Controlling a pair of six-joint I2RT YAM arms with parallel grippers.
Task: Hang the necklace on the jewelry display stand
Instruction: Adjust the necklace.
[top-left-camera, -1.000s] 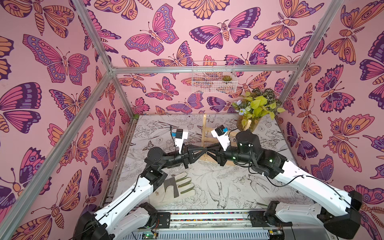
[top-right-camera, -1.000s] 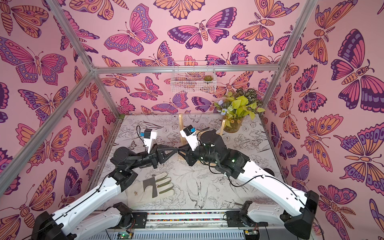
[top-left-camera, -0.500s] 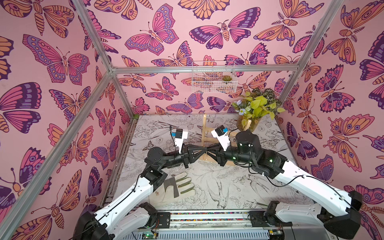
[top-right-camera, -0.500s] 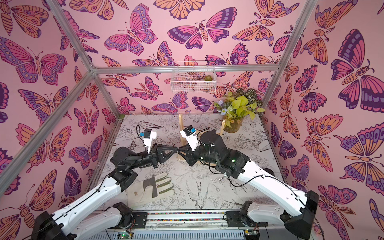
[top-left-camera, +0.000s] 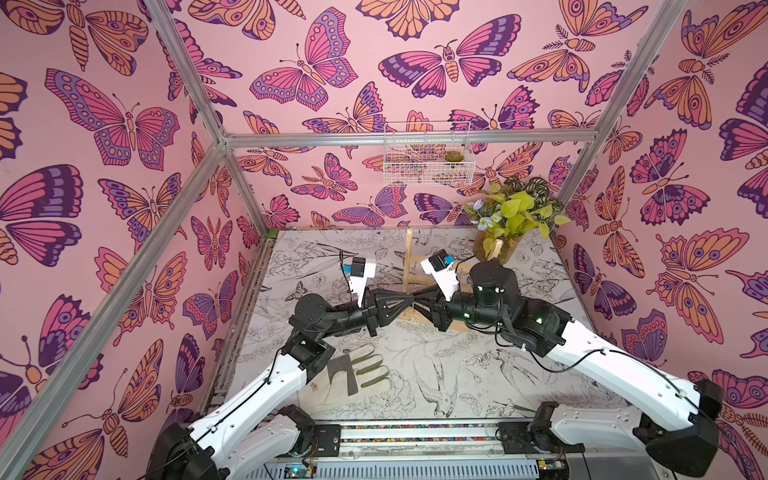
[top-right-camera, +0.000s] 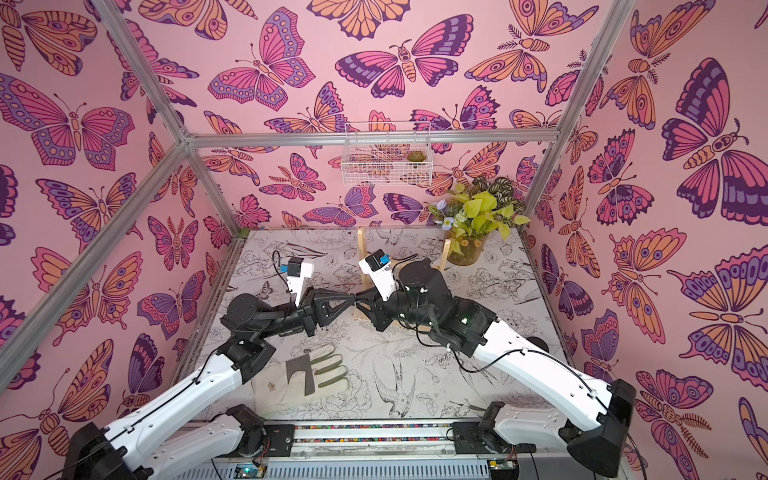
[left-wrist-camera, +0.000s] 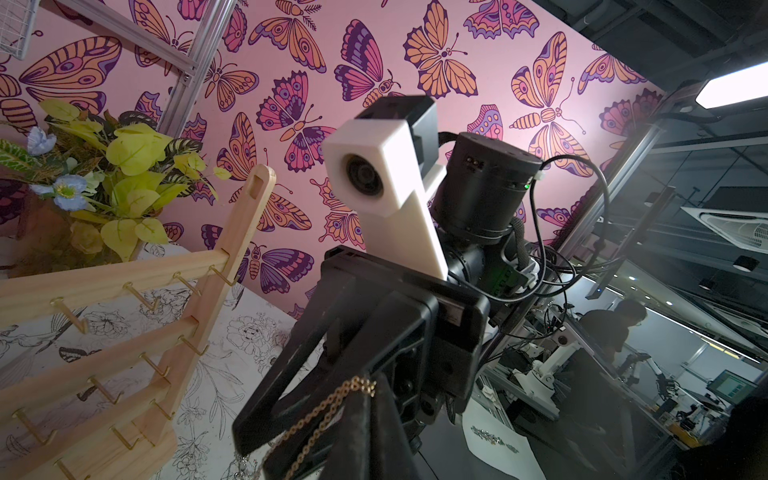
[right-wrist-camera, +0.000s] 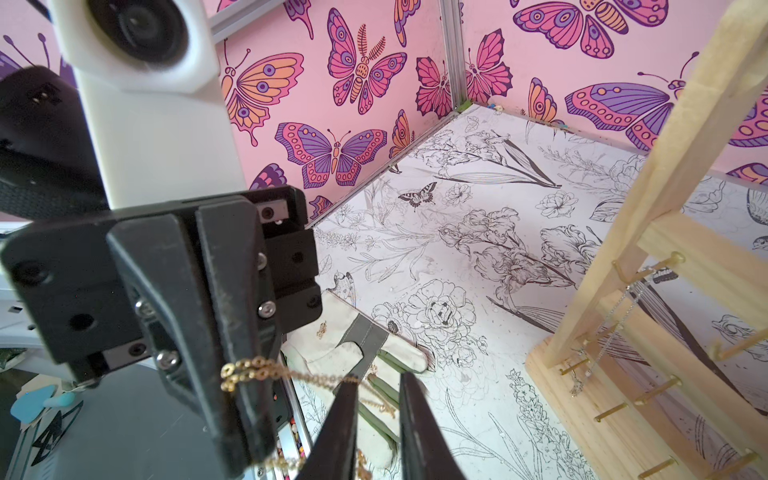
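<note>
- The left hand (top-left-camera: 407, 300) is pinching the gold necklace (right-wrist-camera: 257, 369) between pressed-together fingers at the centre of both top views. It is staying where it was a second ago.
- The right hand (right-wrist-camera: 379, 384) is meeting it tip to tip and is likewise not moving. Its fingers are standing slightly apart with the chain running against one of them, though I cannot tell whether it is catching the chain.
- The jewelry display stand (top-left-camera: 409, 253) is standing upright on the counter (top-left-camera: 457, 390), just behind the two hands and above the centre of the frame.
- A glove (top-left-camera: 353, 370) is lying flat at lower centre-left, taking no part.
- The necklace is stretching through the air from the left fingertips toward the right hand, then drooping. It is touching none of the hooks (left-wrist-camera: 141, 296).
- Since nothing is shifting, the pass between the hands is probably pausing midway, and the hanging itself is not yet starting.
</note>
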